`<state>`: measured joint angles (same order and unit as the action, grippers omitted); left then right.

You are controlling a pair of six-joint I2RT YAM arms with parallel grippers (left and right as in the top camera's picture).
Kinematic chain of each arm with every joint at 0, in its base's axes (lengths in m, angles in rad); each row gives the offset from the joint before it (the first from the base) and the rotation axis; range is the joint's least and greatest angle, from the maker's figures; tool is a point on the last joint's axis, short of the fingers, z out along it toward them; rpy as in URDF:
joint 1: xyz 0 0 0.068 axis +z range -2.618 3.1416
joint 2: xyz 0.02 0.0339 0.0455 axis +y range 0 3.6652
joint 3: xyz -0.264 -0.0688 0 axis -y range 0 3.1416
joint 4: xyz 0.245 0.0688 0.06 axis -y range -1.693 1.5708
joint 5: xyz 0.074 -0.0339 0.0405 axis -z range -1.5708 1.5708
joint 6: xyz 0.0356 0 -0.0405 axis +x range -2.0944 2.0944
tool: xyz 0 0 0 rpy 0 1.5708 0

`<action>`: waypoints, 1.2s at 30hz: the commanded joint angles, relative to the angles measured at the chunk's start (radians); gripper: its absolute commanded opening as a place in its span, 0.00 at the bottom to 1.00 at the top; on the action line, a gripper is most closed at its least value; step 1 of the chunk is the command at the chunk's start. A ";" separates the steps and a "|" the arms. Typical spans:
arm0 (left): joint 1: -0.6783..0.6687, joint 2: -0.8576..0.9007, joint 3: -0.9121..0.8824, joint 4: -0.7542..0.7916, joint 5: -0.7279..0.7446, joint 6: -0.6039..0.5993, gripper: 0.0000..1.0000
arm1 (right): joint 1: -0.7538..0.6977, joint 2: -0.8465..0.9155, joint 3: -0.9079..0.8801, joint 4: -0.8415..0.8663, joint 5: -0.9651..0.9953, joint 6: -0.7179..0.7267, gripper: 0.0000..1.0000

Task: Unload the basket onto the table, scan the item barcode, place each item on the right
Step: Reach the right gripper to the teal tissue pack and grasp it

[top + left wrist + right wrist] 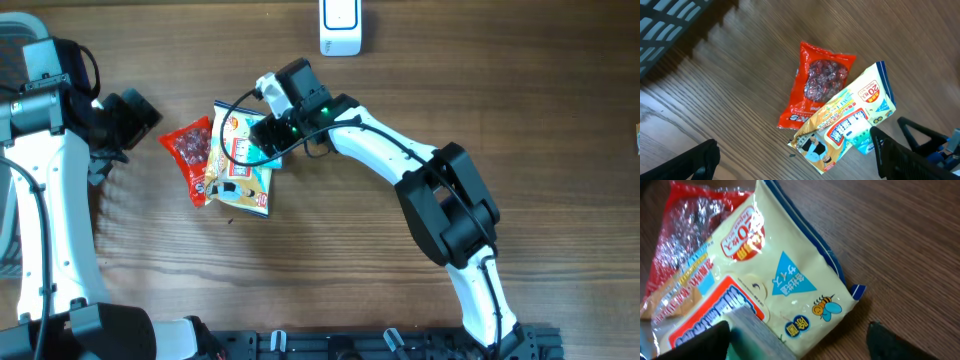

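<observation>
Dark wood-grain desk fills every view. Yellow pouch lies centre, overlapping the red packet at its 9 o'clock. My right jaws are spread over the pouch's edge, not clamped. Left jaws are released and empty. Only overhead shows the white box at 12 o'clock. Both wrist views show the bee print.

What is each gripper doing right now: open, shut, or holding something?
Left gripper: open, holding nothing.
Right gripper: open, jaws astride the edge of the yellow packet, not clamped on it.
</observation>
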<state>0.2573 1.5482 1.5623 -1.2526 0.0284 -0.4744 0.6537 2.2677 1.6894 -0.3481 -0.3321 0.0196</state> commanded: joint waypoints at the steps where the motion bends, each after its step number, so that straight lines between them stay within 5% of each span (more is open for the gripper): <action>1: 0.003 0.002 0.001 0.000 0.008 -0.009 1.00 | -0.002 0.020 -0.003 -0.031 -0.066 -0.045 0.81; 11: 0.003 0.002 0.001 0.000 0.008 -0.009 1.00 | -0.003 -0.023 -0.002 -0.262 -0.115 0.048 0.84; 15: 0.003 0.002 0.001 0.000 0.008 -0.009 1.00 | -0.003 -0.126 -0.001 -0.382 -0.105 0.068 0.93; 19: 0.003 0.002 0.001 0.000 0.008 -0.009 1.00 | -0.003 -0.227 -0.001 -0.315 0.020 0.039 0.99; 21: 0.003 0.002 0.001 0.000 0.008 -0.009 1.00 | -0.003 -0.239 -0.002 -0.191 0.042 -0.026 0.95; 24: 0.003 0.002 0.001 0.000 0.008 -0.009 1.00 | -0.003 -0.206 -0.003 -0.078 -0.011 -0.082 0.65; 28: 0.003 0.002 0.001 0.000 0.008 -0.009 1.00 | -0.003 -0.116 -0.003 -0.042 -0.190 -0.180 0.80; 36: 0.003 0.002 0.001 0.000 0.008 -0.009 1.00 | -0.004 -0.005 -0.003 -0.080 -0.193 -0.200 0.74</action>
<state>0.2573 1.5482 1.5623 -1.2530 0.0284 -0.4744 0.6518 2.2562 1.6894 -0.4110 -0.4870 -0.1539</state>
